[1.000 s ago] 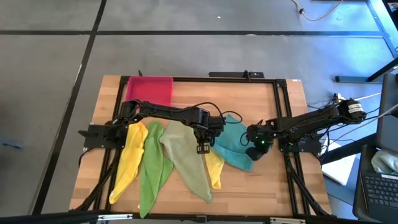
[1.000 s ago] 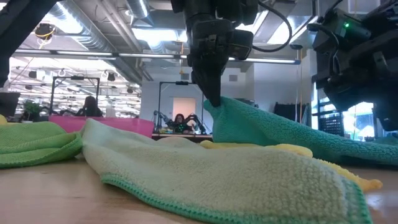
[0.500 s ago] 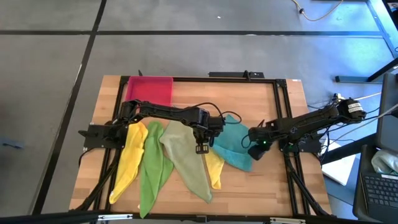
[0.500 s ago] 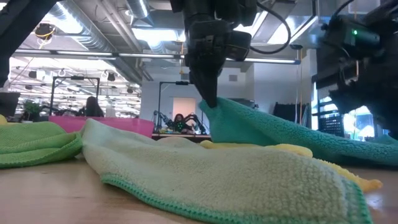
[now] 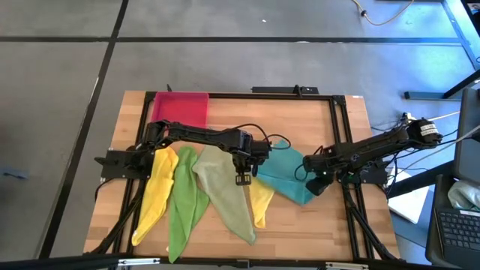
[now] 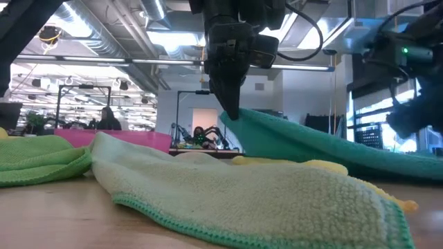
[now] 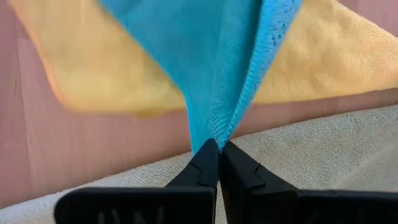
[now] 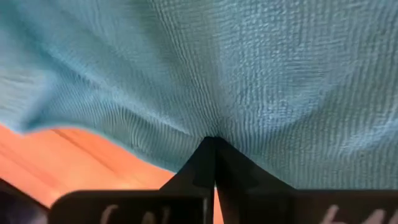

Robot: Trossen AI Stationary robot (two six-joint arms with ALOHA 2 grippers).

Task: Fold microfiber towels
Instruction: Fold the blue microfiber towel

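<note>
Two grippers pinch the teal towel [image 5: 281, 174] near the table's [image 5: 330, 225] centre; the left gripper [image 5: 243, 178] is clamped on its nine o'clock corner, lifted just above the pale olive-green towel [image 5: 229, 196]; the right gripper [image 5: 316, 184] is closed on its edge toward four o'clock, so the cloth stretches between them. A yellow towel [image 5: 259, 202] lies beneath the teal one, toward six o'clock; the bright green towel [image 5: 183, 196] and another yellow towel [image 5: 155, 192] lie farther toward nine o'clock; a pink-red tray [image 5: 180, 108] sits toward eleven o'clock.
</note>
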